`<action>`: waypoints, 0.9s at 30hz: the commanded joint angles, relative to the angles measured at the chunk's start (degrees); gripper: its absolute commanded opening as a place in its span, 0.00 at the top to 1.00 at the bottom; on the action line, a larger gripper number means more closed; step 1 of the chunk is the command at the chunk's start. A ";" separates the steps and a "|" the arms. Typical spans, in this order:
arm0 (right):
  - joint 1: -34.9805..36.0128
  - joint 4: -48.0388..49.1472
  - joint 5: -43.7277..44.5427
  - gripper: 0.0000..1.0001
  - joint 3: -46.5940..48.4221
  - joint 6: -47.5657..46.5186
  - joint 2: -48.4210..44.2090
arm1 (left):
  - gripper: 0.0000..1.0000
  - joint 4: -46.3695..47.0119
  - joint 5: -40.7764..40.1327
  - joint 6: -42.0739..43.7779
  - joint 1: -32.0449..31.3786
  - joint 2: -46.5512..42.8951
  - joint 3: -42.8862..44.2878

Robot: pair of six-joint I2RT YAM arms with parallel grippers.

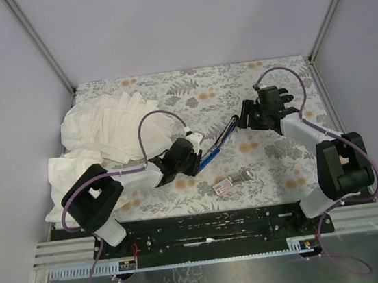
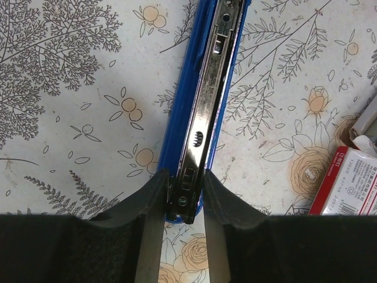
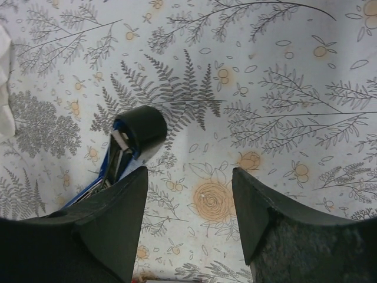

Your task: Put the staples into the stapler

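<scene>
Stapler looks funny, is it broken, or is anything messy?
No damage shows: the stapler is just held opened out, shiny inside facing up. The white cloth sits crumpled in a heap at the table's back left.

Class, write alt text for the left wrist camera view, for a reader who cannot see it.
The left gripper pinches the near end of the blue stapler, metal channel upward, over the floral table. A red-and-white staples box lies at right.

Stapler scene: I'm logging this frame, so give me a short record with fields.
stapler: held with its black end off the table, metal channel exposed
left pincer: shut on the stapler's near end
right pincer: open, empty, near the stapler's black end
staple box: on the table, apart from the stapler, untouched
white cloth: heaped at far left
</scene>
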 commanded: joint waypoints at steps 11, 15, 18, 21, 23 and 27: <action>-1.10 0.13 -11.60 0.35 4.80 -6.60 -1.52 | 0.72 0.32 0.18 -2.34 -2.89 -0.65 -1.07; -1.12 2.08 -15.23 0.40 6.45 -4.83 1.91 | 0.73 0.35 -0.20 -2.61 -3.35 -0.69 -1.39; -1.06 3.82 -17.73 0.42 7.45 -3.79 3.94 | 0.73 0.41 -0.45 -2.79 -3.52 -0.83 -1.65; -1.06 4.21 -18.18 0.43 9.24 -3.17 7.67 | 0.73 0.37 -0.77 -2.86 -3.71 -0.86 -1.94; -1.13 3.59 -15.64 0.44 10.05 -2.23 9.84 | 0.73 0.35 -0.76 -2.88 -3.76 -0.90 -2.02; -1.10 2.66 -11.45 0.47 10.89 -1.70 12.97 | 0.74 0.61 -1.00 -3.18 -3.97 -0.90 -2.11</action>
